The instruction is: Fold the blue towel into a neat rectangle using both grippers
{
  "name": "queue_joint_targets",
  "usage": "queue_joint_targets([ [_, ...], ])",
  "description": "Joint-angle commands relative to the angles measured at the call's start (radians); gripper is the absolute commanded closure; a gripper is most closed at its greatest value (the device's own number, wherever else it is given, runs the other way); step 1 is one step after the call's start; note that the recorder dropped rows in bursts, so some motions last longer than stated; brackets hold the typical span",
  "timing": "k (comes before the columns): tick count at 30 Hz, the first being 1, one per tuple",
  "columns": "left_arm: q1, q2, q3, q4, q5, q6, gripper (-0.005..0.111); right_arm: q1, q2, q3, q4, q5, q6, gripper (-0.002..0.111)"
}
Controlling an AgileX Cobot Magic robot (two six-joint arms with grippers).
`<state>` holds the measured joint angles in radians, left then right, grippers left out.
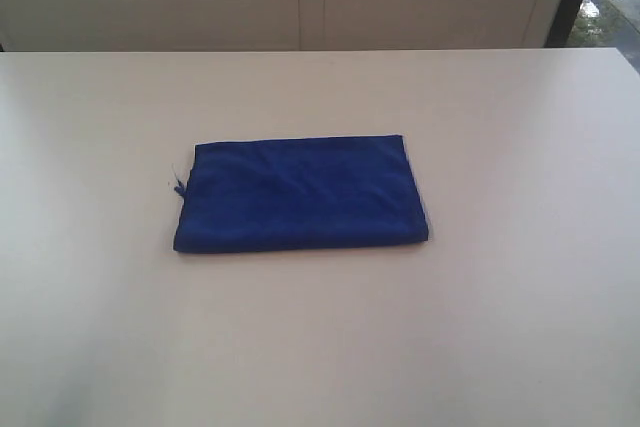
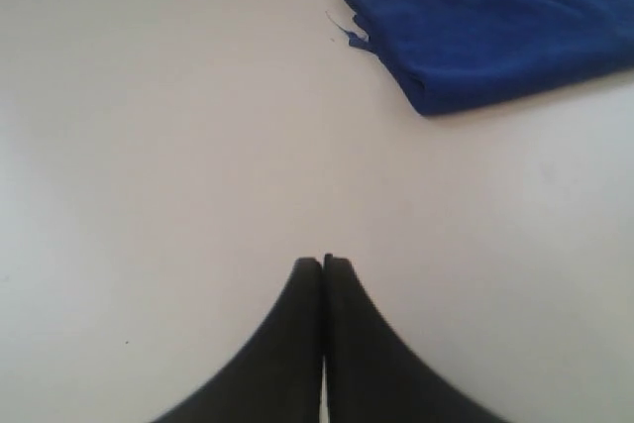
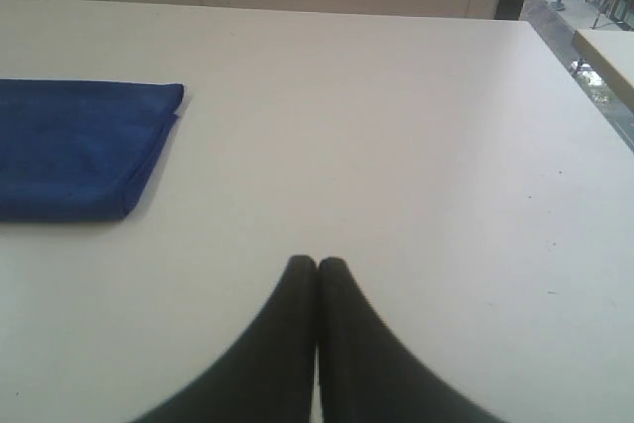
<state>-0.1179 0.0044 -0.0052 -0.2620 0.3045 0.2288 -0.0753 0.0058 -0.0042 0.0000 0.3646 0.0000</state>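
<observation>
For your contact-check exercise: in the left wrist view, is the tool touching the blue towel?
No, the left tool is shut over the table, clearly apart from the blue towel.

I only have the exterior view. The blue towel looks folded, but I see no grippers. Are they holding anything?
Observer: No. The left gripper is shut on nothing, with only bare table at its tips, well apart from the blue towel.
Operator: And the right one?
Observer: The right gripper is shut and empty too, and clear of the blue towel.
</observation>
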Motion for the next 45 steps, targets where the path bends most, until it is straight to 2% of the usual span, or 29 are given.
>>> queue_joint_targets([
  [1,0.002,-0.004,0.005,0.059,-0.019,-0.094,0.107,-0.006,-0.006,0.004,0.0,-0.014,0.006,0.108],
  [13,0.002,-0.004,0.005,0.138,-0.034,-0.136,0.107,-0.006,-0.006,0.004,0.0,-0.014,0.006,0.108],
  [20,0.002,-0.004,0.005,0.189,-0.034,-0.279,0.107,-0.006,-0.006,0.004,0.0,-0.014,0.006,0.108],
  [45,0.002,-0.004,0.005,0.193,-0.03,-0.229,0.107,-0.006,-0.006,0.004,0.0,-0.014,0.006,0.108],
])
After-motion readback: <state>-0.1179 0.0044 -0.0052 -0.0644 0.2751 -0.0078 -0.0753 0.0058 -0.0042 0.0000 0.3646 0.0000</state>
